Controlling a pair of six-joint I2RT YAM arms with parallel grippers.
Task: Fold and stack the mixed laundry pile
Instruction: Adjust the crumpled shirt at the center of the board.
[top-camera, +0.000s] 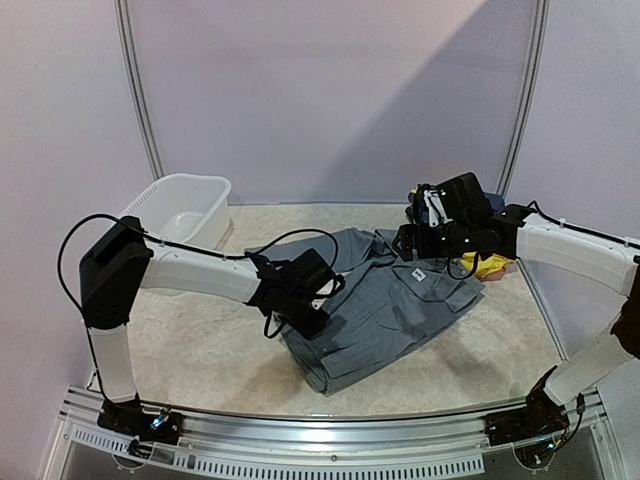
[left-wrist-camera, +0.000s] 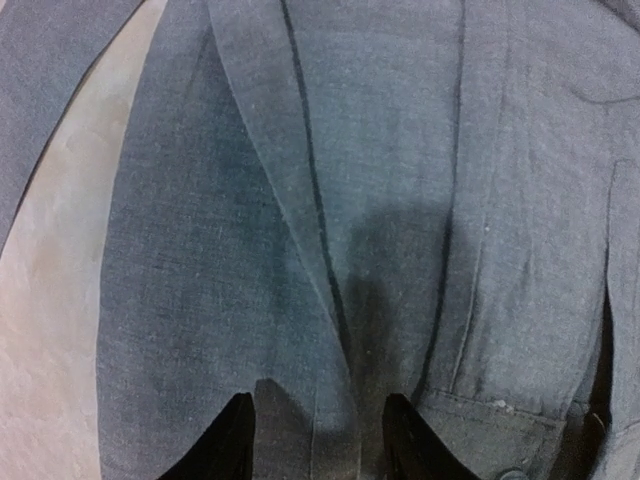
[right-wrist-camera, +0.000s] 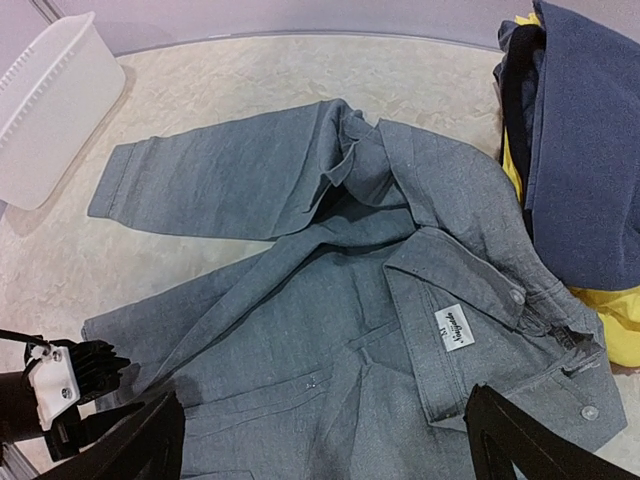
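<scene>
A large grey shirt lies spread out at mid-table, collar and white label toward the right. My left gripper (top-camera: 308, 318) is down on its left part. In the left wrist view the grey shirt fills the frame, and the left gripper (left-wrist-camera: 320, 445) is closing on a ridge of that cloth bunched between its fingers. My right gripper (top-camera: 408, 242) hangs open above the collar; in its own view the right gripper (right-wrist-camera: 325, 450) stands wide over the grey shirt (right-wrist-camera: 300, 320). The rest of the mixed laundry pile, a navy garment (right-wrist-camera: 580, 150) over yellow cloth (right-wrist-camera: 612, 325), lies at the back right.
A white plastic basin (top-camera: 185, 205) stands at the back left, seen also as the basin (right-wrist-camera: 50, 100) in the right wrist view. A metal rail (top-camera: 320, 440) runs along the near table edge between the arm bases. A curved pale wall closes the back.
</scene>
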